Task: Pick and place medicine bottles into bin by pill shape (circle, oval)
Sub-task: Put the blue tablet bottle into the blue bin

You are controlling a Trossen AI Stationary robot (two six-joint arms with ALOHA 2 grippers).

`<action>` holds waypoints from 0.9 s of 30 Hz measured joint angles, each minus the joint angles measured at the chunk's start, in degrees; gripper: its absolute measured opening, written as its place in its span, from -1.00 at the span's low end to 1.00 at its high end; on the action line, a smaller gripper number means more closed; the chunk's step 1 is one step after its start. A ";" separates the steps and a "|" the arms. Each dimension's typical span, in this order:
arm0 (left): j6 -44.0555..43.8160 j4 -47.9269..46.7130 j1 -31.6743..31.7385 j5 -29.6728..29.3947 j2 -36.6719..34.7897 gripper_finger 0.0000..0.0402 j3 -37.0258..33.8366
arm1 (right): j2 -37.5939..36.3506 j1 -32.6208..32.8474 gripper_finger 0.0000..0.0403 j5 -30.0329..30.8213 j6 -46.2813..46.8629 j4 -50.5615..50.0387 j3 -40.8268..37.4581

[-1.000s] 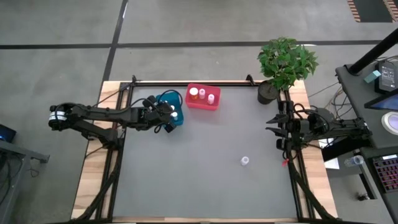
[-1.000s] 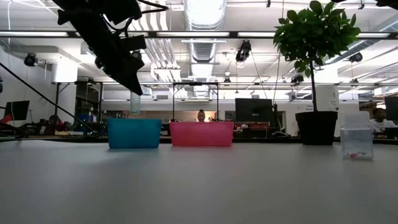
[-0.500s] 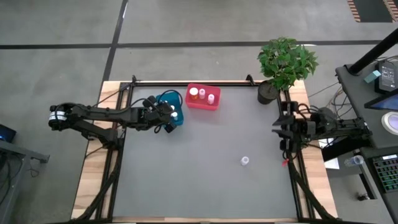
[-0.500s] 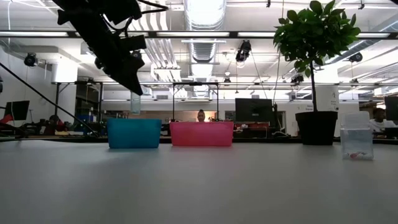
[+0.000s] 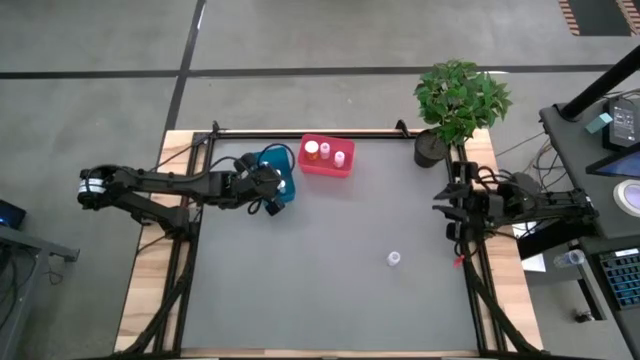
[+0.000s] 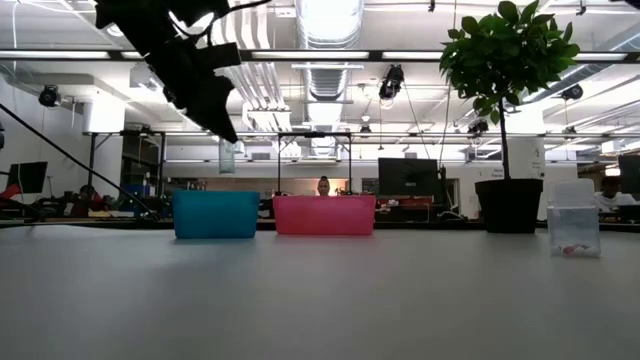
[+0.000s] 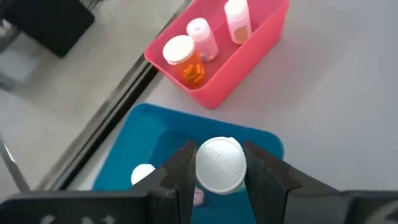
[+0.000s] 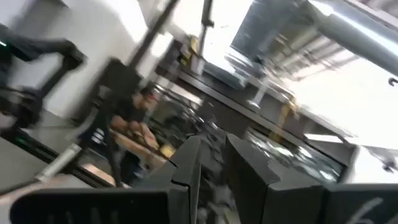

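My left gripper (image 5: 271, 186) is shut on a white-capped medicine bottle (image 7: 221, 165) and hovers over the blue bin (image 5: 280, 176). The low view shows the bottle (image 6: 227, 156) above the bin's rim (image 6: 215, 194). Another bottle (image 7: 143, 174) lies inside the blue bin. The pink bin (image 5: 327, 158) holds an orange bottle (image 7: 182, 55) and two white ones. One clear bottle (image 5: 394, 259) stands alone on the table. My right gripper (image 5: 443, 206) waits at the table's right edge, slightly open and empty, and its wrist view faces the room. My left gripper pinches the bottle at the sides of its white cap (image 7: 203, 168) between its two fingers (image 7: 180, 174). The fingers slant down from the table's left. The bottle hangs upright below the fingertips, lifted clear above the blue bin.
A potted plant (image 5: 432, 148) stands at the far right corner. Both bins stand side by side at the far edge. The grey table top (image 5: 300, 280) in front of them holds only the lone bottle.
My left gripper has risen a little and gone slightly toward the table's right with the bottle, which stays upright over the blue bin. My right gripper has risen slightly at the right edge.
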 joint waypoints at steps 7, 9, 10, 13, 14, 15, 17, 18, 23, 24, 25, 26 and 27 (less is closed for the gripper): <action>10.07 -0.19 0.75 2.39 -0.83 -0.52 -1.26 | 0.04 0.00 -0.67 9.46 1.20 -1.97 -0.02; 12.40 -0.19 1.52 5.97 -1.36 -0.52 -1.28 | 0.07 0.00 -0.67 11.08 0.25 0.06 -0.02; 13.20 -0.20 1.97 8.01 -1.66 -0.52 -1.28 | 0.14 0.00 -0.67 11.82 -0.96 1.25 -0.02; 14.89 -0.12 4.18 13.89 -2.72 -0.52 -1.32 | 0.68 0.00 -0.67 16.42 -5.64 3.60 -0.02; 15.35 0.24 5.00 14.93 -3.08 -0.52 -1.44 | 0.85 0.00 -0.67 18.82 -6.99 3.58 -0.02; 15.72 0.36 5.76 15.58 -3.50 -0.52 -1.66 | 1.08 0.00 -0.67 21.17 -7.63 3.48 -0.02; 15.91 0.18 7.18 15.88 -4.36 -0.52 -2.61 | 1.80 -0.02 -0.67 24.38 -8.14 3.44 -0.02; 16.03 0.27 7.81 15.93 -4.58 -0.52 -2.98 | 2.13 -0.02 -0.67 24.84 -8.15 3.43 -0.02; 17.73 8.13 9.87 15.96 -6.15 -0.52 -7.33 | 3.07 -0.02 -0.67 26.08 -8.96 3.62 -0.02; 18.28 9.34 10.05 15.99 -6.25 -0.52 -8.39 | 3.06 -0.02 -0.67 26.68 -9.12 3.75 -0.02; 18.80 9.91 10.12 16.11 -6.32 -0.52 -9.43 | 3.05 -0.02 -0.67 27.11 -9.40 3.90 -0.02; 18.92 10.26 10.12 16.17 -6.39 -0.52 -10.26 | 3.02 -0.02 -0.67 27.62 -9.61 4.04 -0.02; 18.92 10.32 10.14 16.17 -6.44 -0.52 -10.81 | 3.02 -0.02 -0.67 27.67 -9.71 4.23 -0.02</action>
